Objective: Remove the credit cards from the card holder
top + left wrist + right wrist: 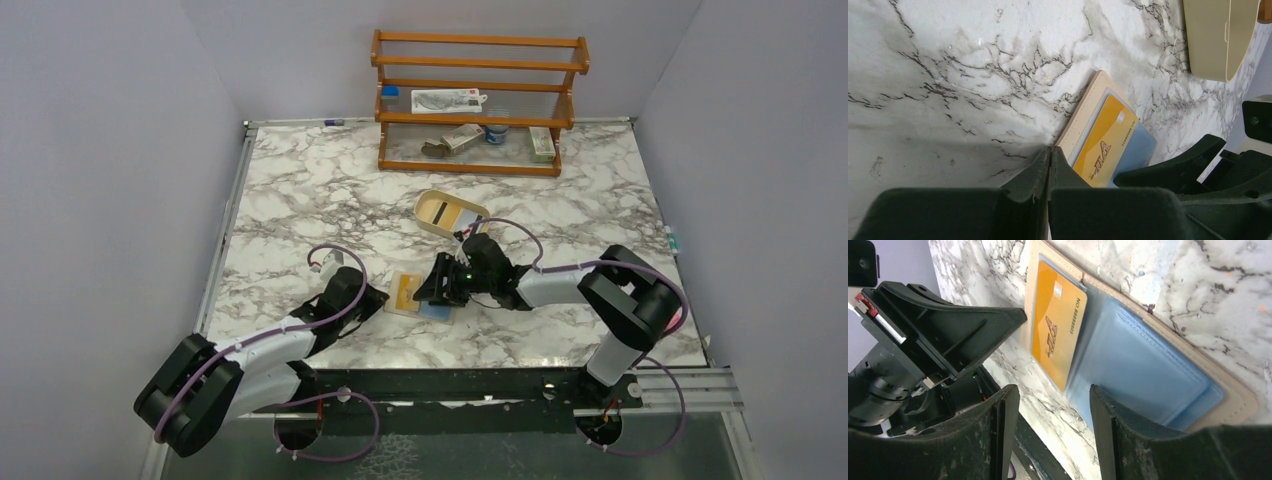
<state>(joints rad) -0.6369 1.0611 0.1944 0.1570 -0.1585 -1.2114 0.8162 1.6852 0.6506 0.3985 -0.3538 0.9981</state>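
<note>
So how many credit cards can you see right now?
2. A yellow-orange card sits in a pocket of the open card holder; a pale card with a dark band appears to lie in the tan tray. More could hide in the blue pockets.

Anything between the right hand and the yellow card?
Nothing separate. The open right hand hangs over the card holder; only its clear sleeve seems to cover the yellow card. The shut left hand sits at the holder's edge.
</note>
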